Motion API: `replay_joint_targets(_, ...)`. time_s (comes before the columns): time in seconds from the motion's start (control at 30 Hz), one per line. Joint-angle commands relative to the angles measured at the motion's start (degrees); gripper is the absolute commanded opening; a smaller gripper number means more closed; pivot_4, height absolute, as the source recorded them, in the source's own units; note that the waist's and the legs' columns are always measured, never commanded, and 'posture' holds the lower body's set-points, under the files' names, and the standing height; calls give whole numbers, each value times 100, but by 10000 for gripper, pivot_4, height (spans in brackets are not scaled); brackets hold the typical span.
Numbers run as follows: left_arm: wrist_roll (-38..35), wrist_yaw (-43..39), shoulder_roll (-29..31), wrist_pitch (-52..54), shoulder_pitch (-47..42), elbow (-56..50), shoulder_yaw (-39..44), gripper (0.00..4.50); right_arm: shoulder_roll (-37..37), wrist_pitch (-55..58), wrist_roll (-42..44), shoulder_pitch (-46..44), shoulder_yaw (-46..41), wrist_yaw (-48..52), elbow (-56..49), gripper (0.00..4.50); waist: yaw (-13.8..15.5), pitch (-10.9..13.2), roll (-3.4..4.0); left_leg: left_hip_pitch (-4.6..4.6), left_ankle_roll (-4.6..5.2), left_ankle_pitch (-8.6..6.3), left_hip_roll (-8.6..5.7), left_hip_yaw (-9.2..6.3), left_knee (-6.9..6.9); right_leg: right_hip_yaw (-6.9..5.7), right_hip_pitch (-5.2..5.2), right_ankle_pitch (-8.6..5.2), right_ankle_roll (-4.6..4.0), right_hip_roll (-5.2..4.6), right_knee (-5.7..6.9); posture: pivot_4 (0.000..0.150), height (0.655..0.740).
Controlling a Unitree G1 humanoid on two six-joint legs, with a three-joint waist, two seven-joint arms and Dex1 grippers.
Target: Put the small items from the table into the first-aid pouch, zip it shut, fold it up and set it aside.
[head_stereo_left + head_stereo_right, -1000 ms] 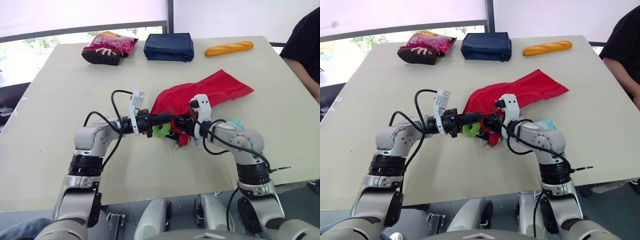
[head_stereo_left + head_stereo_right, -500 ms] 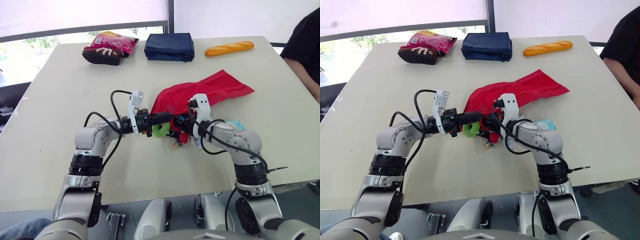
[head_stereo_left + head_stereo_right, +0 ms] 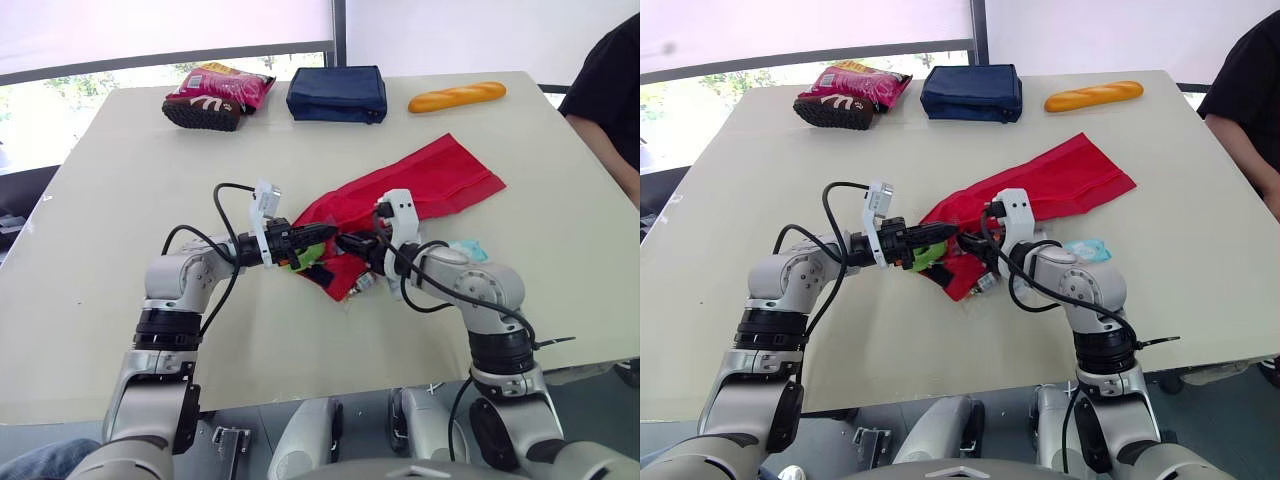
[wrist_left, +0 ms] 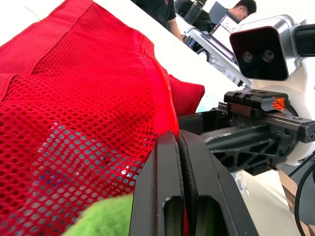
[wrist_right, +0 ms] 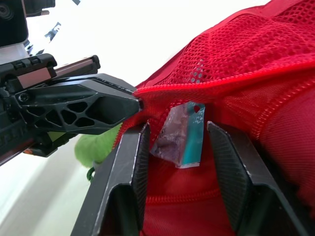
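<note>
The red first-aid pouch [image 3: 430,185] lies unfolded at the middle of the desk [image 3: 120,200], its length running toward 2 o'clock and its mesh mouth pointing toward 8 o'clock, where both arms meet. The left tool [image 4: 176,140] has its fingers pressed together on the red mesh lip, pinching it and holding the mouth up. The right tool [image 3: 346,241] is spread at that mouth, with a small teal-edged sachet [image 5: 184,130] between its fingers, untouched by either. A green item [image 4: 93,221] sits outside the mesh right by the left tool. A teal packet [image 3: 466,247] lies loose on the desk at 4 o'clock from the mouth, beside the right forearm. So I judge the filling only partly done: the sachet needs seating, the teal packet needs fetching, and zipping, folding and setting aside are all not yet begun
</note>
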Motion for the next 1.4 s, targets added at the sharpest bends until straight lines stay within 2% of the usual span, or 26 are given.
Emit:
replay_joint_targets(0.03, 17, -48, 43, -73, -20, -54, 97, 0, -12, 39, 87, -1, -37, 49, -317, 18970, 0, 0, 0, 0, 0, 0, 0, 0, 0, 0, 0, 0, 0, 0, 0, 1500, 7397)
replay_joint_targets(0.3, 79, -156, 112, -93, -2, -20, 111, 0, -368, 286, 234, 132, -92, 244, -742, 18970, 4, 0, 0, 0, 0, 0, 0, 0, 0, 0, 0, 0, 0, 0, 0, 1500, 7397)
replay_joint_targets(0.33, 102, -191, 132, -108, 2, -9, 101, 0, -435, 293, 257, 157, -94, 292, -805, 13747, 4, 0, 0, 0, 0, 0, 0, 0, 0, 0, 0, 0, 0, 0, 0, 1500, 7397)
replay_joint_targets(0.37, 143, -243, 167, -148, 10, 2, 74, 0, -498, 298, 292, 183, -117, 339, -875, 13535, 3, 0, 0, 0, 0, 0, 0, 0, 0, 0, 0, 0, 0, 0, 0, 1500, 7397)
replay_joint_targets(0.4, 179, -291, 197, -190, 20, 5, 50, 0, -549, 298, 324, 203, -132, 379, -930, 10513, 1, 0, 0, 0, 0, 0, 0, 0, 0, 0, 0, 0, 0, 0, 0, 1500, 7397)
replay_joint_targets(0.43, 211, -359, 237, -232, 30, 17, 32, 0, -607, 299, 365, 219, -156, 433, -996, 4990, -1, 0, 0, 0, 0, 0, 0, 0, 0, 0, 0, 0, 0, 1, 0, 1500, 7397)
replay_joint_targets(0.47, 234, -416, 275, -257, 40, 25, 20, 0, -660, 299, 396, 234, -171, 480, -1055, 1272, 0, 0, 0, 0, 0, 0, 0, 0, 0, 0, 0, 0, 0, 1, 0, 1500, 7397)
replay_joint_targets(0.5, 264, -481, 322, -279, 48, 40, 3, 0, -719, 288, 425, 247, -183, 530, -1115, 501, -1, 0, 0, 0, 0, 0, 1, 0, 0, 0, 0, 0, 0, 1, 0, 1500, 7397)
replay_joint_targets(0.67, 843, -1307, 1054, -890, 219, 263, -400, 0, -1293, 40, 636, 533, -457, 960, -1721, 501, 1, 0, 0, 0, 1, 0, 2, 0, -2, -1, 0, -1, 0, 2, -2, 1500, 7397)
replay_joint_targets(0.83, 1601, -1779, 1614, -1946, 82, 1005, -655, 0, -2048, -829, 506, 1180, -495, 1562, -2323, 501, 10, 0, 0, 0, 4, -2, 2, 1, -3, -3, 2, -2, 2, 3, -11, 1500, 7397)
replay_joint_targets(0.97, 2318, -1804, 1933, -2996, -155, 1792, -805, 0, -2681, -2227, 29, 2082, -569, 2407, -2942, 501, 17, 0, 0, 0, 25, -14, 9, 2, -3, -6, 3, -3, 3, 6, -11, 1500, 7397)
replay_joint_targets(1.07, 2592, -1768, 2014, -3541, -273, 2252, -845, 0, -3048, -3011, -204, 2667, -691, 2859, -3104, 501, -6, -1, -3, 1, 26, -15, 14, 7, -3, -4, 4, -3, 4, 12, -14, 1500, 7397)
replay_joint_targets(1.27, 3217, -1454, 2145, -4675, -529, 3347, -913, 0, -3371, -3625, -69, 3471, -1282, 3211, -3126, 501, 9, -6, -9, 15, 28, -16, 40, 26, -2, 6, 10, -4, 5, 33, -14, 1500, 7397)
replay_joint_targets(1.4, 3333, -1235, 2066, -5127, -842, 3804, -852, 0, -3548, -3749, 42, 3764, -1699, 3316, -3082, 10839, 10, -7, -9, 23, 28, -16, 52, 34, -1, 8, 15, -3, 5, 43, -13, 1500, 7397)
